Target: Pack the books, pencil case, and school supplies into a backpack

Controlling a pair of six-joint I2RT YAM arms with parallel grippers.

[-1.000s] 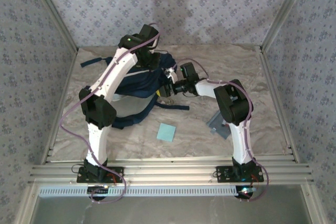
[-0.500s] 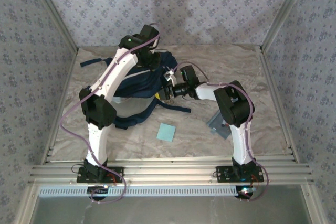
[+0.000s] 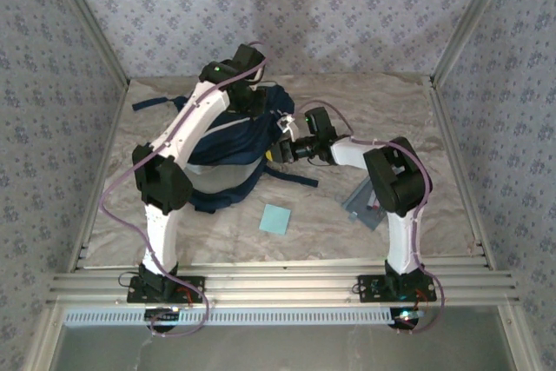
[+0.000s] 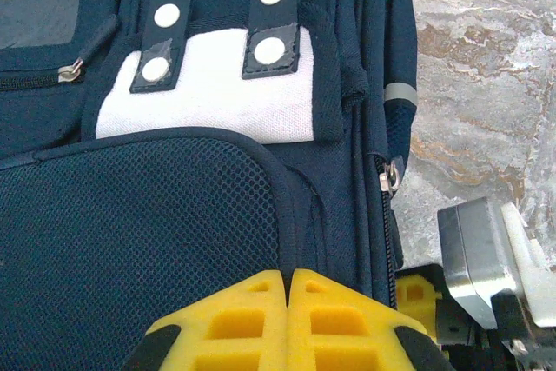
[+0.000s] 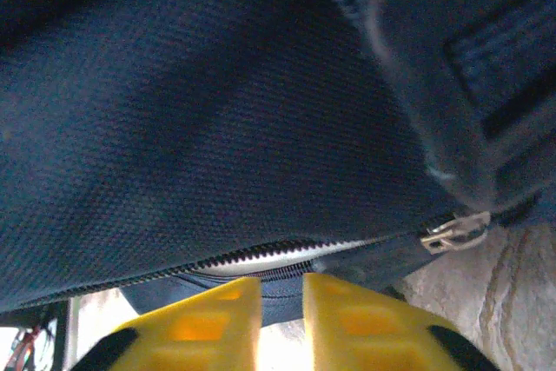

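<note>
The navy backpack (image 3: 221,138) lies at the table's back left, its white patch (image 4: 208,93) facing the left wrist camera. My left gripper (image 4: 287,274) is shut, its yellow fingertips pinching a ridge of the bag's fabric beside the mesh pocket; from above it (image 3: 259,103) sits on the bag's upper right. My right gripper (image 5: 281,282) is at the bag's right edge (image 3: 280,147), jaws nearly together on the strip of fabric under the part-open zipper, left of the zipper pull (image 5: 453,234). The light-blue pad (image 3: 275,218) and the pencil case (image 3: 363,206) lie on the table. The book is out of view.
Dark straps (image 3: 291,177) trail from the bag across the table toward the middle. The right arm's elbow (image 3: 397,175) hangs over the pencil case's upper corner. Patterned walls and metal posts close in the table on three sides.
My right gripper's jaws have closed from wide to nearly together at the zipper edge, and that arm has shifted slightly right. The left gripper stays shut on the bag.
</note>
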